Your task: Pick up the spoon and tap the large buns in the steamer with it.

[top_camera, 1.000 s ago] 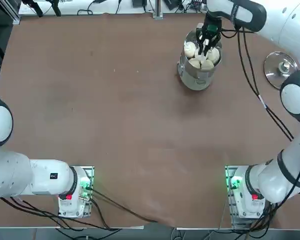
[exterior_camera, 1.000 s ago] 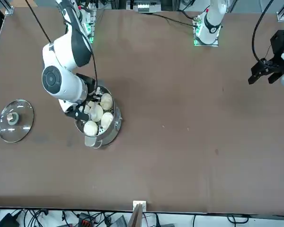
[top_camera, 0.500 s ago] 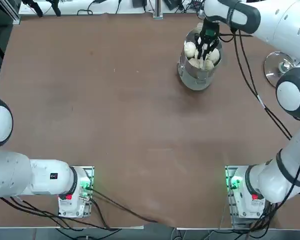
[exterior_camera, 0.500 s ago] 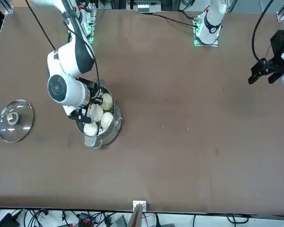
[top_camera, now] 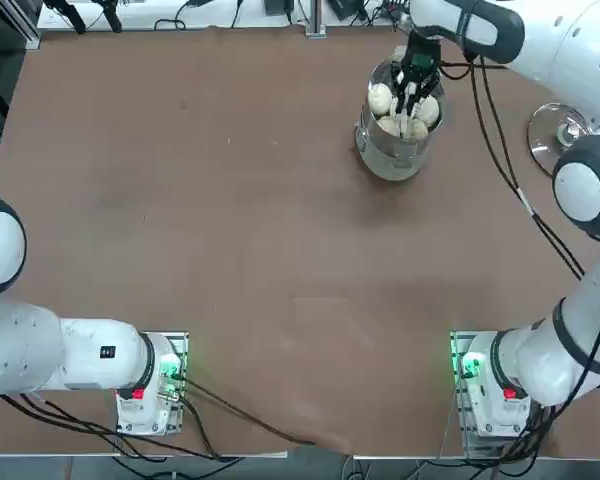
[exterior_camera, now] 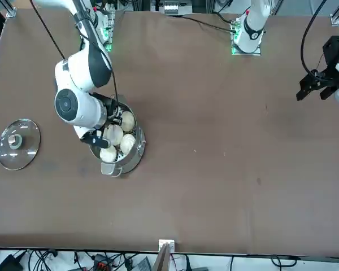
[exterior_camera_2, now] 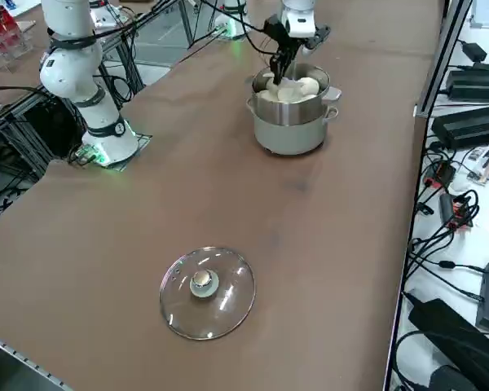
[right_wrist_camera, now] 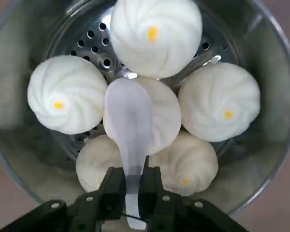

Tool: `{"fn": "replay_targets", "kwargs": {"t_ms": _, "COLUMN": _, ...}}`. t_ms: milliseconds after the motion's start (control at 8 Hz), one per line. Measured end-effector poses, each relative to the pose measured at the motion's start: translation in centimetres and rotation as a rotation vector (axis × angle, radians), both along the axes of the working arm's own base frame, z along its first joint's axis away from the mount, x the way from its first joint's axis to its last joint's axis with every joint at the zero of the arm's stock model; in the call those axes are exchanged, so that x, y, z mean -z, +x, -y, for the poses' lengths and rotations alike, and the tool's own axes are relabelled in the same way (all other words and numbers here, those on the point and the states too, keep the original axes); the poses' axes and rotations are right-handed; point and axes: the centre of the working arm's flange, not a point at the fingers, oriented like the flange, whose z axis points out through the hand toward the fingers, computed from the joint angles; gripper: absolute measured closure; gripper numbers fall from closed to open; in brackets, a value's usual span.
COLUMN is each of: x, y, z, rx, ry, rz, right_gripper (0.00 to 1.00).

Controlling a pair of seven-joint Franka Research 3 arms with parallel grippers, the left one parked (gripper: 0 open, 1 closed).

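The silver steamer [top_camera: 389,160] [exterior_camera: 130,160] [exterior_camera_2: 293,132] [right_wrist_camera: 276,121] stands at the table's far right and holds several round white large buns [right_wrist_camera: 156,34] [top_camera: 381,98] [exterior_camera: 127,144] [exterior_camera_2: 307,85]. My right gripper [right_wrist_camera: 132,199] [top_camera: 413,88] [exterior_camera: 104,133] [exterior_camera_2: 278,68] hangs over the pot, shut on the handle of the white spoon [right_wrist_camera: 128,121]. The spoon's bowl lies over the middle bun [right_wrist_camera: 168,116]. I cannot tell if it touches that bun.
A round glass lid [top_camera: 560,133] [exterior_camera: 18,144] [exterior_camera_2: 206,292] with a knob lies flat on the table to the right of the steamer, near the table's right edge. Cables run along the far edge and beside the table.
The right wrist has shifted slightly over the steamer, spoon still held. The steamer and lid have stayed put.
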Motion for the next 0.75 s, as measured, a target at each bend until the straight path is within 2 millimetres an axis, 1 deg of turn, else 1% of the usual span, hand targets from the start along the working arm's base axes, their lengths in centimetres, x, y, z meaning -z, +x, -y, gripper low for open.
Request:
{"fn": "replay_targets", "kwargs": {"t_ms": 250, "x": -1.3, "y": 0.1, "z": 0.8, "rx": 0.009, "ry": 0.0, "rz": 0.0, "right_gripper": 0.82}}
{"fn": "replay_targets", "kwargs": {"t_ms": 375, "x": -1.4, "y": 0.2, "z": 1.2, "rx": 0.014, "ry": -0.001, "rz": -0.002, "right_gripper": 0.82}}
{"fn": "replay_targets", "kwargs": {"t_ms": 500, "x": -1.2, "y": 0.3, "z": 1.3, "rx": 0.019, "ry": 0.002, "rz": -0.008, "right_gripper": 0.82}}
{"fn": "replay_targets", "kwargs": {"t_ms": 750, "x": 0.0, "y": 0.3, "z": 0.9, "rx": 0.035, "ry": 0.031, "rz": -0.04, "right_gripper": 0.82}}
